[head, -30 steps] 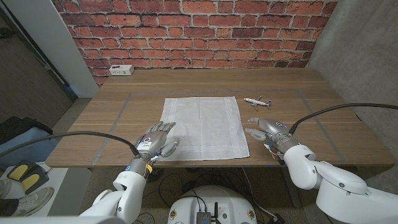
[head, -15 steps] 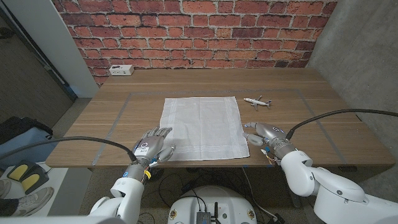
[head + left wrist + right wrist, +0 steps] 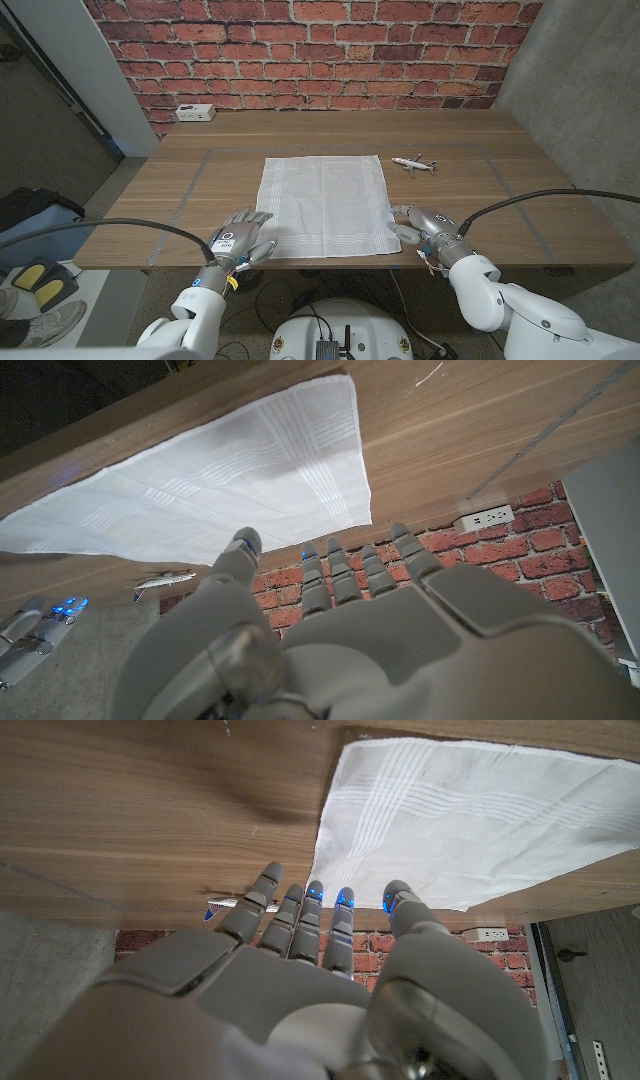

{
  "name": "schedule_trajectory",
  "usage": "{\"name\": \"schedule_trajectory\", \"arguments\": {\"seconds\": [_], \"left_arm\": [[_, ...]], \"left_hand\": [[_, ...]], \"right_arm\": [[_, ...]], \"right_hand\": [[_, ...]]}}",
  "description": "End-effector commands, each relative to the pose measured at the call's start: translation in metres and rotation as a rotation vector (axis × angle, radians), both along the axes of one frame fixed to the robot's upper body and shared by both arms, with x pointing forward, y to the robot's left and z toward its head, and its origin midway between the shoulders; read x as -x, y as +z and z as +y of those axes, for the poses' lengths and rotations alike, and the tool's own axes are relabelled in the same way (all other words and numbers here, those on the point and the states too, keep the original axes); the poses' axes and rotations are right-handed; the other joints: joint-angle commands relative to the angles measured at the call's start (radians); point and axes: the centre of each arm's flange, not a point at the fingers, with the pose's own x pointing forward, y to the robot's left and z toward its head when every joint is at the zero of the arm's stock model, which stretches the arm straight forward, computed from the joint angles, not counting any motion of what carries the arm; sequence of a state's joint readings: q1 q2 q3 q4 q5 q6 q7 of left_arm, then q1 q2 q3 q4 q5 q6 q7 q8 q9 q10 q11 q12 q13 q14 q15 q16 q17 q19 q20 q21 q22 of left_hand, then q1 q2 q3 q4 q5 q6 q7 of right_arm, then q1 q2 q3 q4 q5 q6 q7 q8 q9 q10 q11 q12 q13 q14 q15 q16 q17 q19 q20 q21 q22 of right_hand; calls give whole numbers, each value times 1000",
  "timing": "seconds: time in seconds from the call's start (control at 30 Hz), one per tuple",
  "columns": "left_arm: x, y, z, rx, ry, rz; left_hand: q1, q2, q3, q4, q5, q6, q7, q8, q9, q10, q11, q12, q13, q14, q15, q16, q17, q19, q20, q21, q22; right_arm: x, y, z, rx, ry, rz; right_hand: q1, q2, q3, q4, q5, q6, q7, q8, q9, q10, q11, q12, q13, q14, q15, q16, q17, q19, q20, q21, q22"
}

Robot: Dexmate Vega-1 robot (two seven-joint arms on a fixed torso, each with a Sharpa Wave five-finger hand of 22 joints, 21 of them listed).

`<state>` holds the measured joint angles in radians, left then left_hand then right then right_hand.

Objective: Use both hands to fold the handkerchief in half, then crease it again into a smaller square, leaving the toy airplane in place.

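A white handkerchief point(image 3: 326, 203) lies spread flat in the middle of the wooden table point(image 3: 500, 150); it also shows in the wrist views point(image 3: 210, 480) point(image 3: 470, 810). A small white toy airplane point(image 3: 413, 163) stands just off the cloth's far right corner, seen too from the left wrist point(image 3: 165, 577). My left hand point(image 3: 238, 238) hovers open at the near left corner, fingers spread, holding nothing. My right hand point(image 3: 424, 225) is open beside the near right corner, fingers pointing toward the cloth. In the wrist views both hands point(image 3: 330, 630) point(image 3: 300, 970) reach toward the cloth's near edge without gripping it.
A white power strip point(image 3: 194, 113) sits at the table's far left, by the brick wall point(image 3: 320, 50). Tape lines point(image 3: 195, 180) mark a rectangle around the cloth. Black cables point(image 3: 120, 228) run to both arms near the front edge.
Both hands have drawn back toward the table's near edge. The left hand shifted only slightly by the cloth's near left corner. The right hand moved nearer and closer to the near right corner.
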<state>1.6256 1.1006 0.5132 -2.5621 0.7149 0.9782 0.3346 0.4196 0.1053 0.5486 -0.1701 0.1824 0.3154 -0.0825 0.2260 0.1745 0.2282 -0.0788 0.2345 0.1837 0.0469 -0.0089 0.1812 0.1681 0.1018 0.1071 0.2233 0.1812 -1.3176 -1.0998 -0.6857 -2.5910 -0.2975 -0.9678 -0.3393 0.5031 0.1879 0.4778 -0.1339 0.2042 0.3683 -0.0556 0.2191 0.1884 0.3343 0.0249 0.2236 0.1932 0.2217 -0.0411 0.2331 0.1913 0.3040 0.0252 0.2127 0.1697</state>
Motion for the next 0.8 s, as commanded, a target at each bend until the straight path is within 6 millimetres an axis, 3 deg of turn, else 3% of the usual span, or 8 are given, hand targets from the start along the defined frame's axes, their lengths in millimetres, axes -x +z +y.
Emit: {"name": "schedule_trajectory", "arguments": {"seconds": [0.03,0.33,0.5,0.8], "left_arm": [[-4,0,5,-61,39,24],[-7,4,4,-144,99,22],[-8,7,3,-184,129,36],[-11,11,2,-242,162,43]], "left_hand": [[22,-5,0,-7,0,38,0,7,5,17,-4,2,4,19,-2,5,0,16,2,7,2],[77,-33,4,-20,-5,16,-15,-10,6,23,-13,-4,5,29,-9,3,1,43,-6,8,1],[171,-84,4,-22,0,101,-24,12,7,44,-27,-6,5,36,-15,2,2,76,-22,9,1],[238,-140,-10,-21,8,152,-40,20,7,41,-34,-13,7,35,-17,0,2,83,-27,4,3]], "right_arm": [[6,-15,8,-16,-18,2],[9,-17,15,17,-55,-17],[10,-17,17,45,-86,-37],[10,-16,22,87,-123,-44]], "right_hand": [[41,-10,21,-19,8,23,0,0,2,16,-9,-2,1,20,-9,1,-3,19,2,3,6],[101,-47,27,-49,0,46,1,-2,1,40,-13,-4,-1,51,-13,-1,-9,45,17,6,6],[135,-85,17,-56,-16,64,2,-1,1,63,-20,-2,-1,67,-20,-4,-10,62,28,8,6],[220,-144,7,-57,-12,113,-5,9,2,85,-34,-5,0,89,-38,-10,-10,83,28,7,7]]}}
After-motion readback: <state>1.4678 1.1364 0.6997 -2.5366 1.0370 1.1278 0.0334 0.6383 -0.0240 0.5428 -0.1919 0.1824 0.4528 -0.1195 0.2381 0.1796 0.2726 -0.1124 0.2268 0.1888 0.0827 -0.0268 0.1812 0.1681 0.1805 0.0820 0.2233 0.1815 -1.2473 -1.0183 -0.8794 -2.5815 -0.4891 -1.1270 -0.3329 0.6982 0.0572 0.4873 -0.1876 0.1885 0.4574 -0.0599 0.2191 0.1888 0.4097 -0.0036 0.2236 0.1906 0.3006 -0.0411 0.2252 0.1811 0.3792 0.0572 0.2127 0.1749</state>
